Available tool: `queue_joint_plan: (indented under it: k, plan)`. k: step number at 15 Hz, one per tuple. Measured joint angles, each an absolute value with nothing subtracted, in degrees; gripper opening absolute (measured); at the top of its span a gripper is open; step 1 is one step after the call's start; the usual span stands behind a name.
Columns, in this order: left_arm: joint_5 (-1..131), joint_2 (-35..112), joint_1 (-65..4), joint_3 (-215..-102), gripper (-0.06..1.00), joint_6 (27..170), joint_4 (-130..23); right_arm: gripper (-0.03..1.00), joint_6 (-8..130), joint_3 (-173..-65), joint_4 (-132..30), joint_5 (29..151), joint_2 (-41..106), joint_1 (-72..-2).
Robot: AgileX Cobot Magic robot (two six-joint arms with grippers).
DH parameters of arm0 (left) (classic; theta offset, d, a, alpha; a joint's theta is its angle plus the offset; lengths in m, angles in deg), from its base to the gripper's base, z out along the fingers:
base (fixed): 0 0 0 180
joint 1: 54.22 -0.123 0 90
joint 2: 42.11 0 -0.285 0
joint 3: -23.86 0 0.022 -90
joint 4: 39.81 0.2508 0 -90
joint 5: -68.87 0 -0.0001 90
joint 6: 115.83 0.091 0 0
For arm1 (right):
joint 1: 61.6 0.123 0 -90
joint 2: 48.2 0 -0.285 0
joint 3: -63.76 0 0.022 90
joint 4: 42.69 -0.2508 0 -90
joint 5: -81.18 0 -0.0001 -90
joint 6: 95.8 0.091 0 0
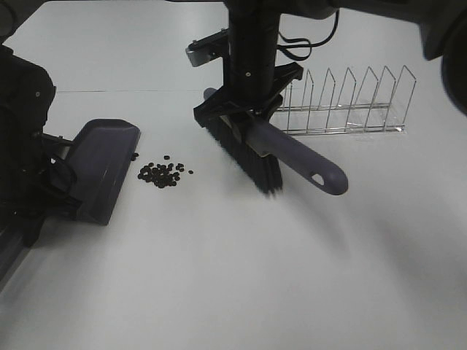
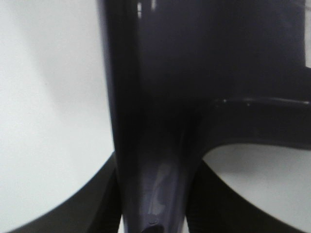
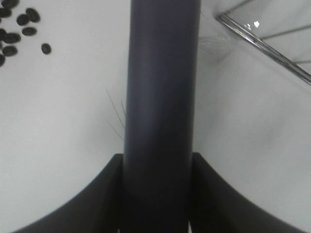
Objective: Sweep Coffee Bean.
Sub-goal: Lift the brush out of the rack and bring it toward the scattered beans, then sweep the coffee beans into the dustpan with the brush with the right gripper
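We see coffee beans (image 1: 164, 173) between our right pincer (image 1: 248, 118) gripping the brush (image 1: 299, 157) and left pincer (image 2: 155, 204) gripping the dustpan (image 1: 106, 164).

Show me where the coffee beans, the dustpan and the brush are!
coffee beans (image 1: 163, 175): high view, middle of the pile.
dustpan (image 1: 102, 164): high view, its flat purple scoop.
brush (image 1: 295, 157): high view, its purple handle.

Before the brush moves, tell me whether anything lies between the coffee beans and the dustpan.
Nothing visible does. The coffee beans lie on bare table right beside the dustpan and its open edge. Only bare table separates them from the brush on their other side.
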State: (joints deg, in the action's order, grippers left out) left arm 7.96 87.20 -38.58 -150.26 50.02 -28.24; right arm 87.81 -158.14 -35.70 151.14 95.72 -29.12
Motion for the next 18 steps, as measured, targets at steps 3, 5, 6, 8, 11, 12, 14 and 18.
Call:
queue_joint_plan:
  k: [3,5,6,8,11,12,14,18]
  plan:
    - [7.39,87.38,-38.12,-150.60,0.33,51.17,-30.19,0.31,87.24,-164.21,-36.44,151.03,100.82,-25.62]
    - [7.27,87.38,-38.12,-150.60,0.33,51.22,-30.76,0.31,86.67,-165.36,-36.79,150.68,102.08,-24.02]
    - [7.10,87.43,-38.12,-150.60,0.33,51.34,-31.34,0.31,86.67,-165.70,-38.16,150.57,102.83,-23.33]
    - [6.53,88.01,-38.12,-150.95,0.33,52.48,-32.71,0.31,86.67,-165.70,-42.06,150.80,103.75,-22.87]
    - [4.24,89.27,-38.12,-151.86,0.33,53.86,-34.54,0.31,86.67,-165.70,-50.42,150.23,104.32,-23.10]
    - [3.55,89.44,-38.12,-151.92,0.33,53.92,-35.06,0.31,86.67,-165.70,-52.89,148.91,104.32,-23.10]
    - [3.43,89.55,-38.12,-151.92,0.33,53.97,-35.17,0.31,86.55,-165.70,-58.04,145.41,104.32,-23.10]
    - [2.46,90.24,-38.12,-152.15,0.33,54.09,-36.43,0.31,84.20,-165.70,-69.67,140.20,104.66,-23.16]
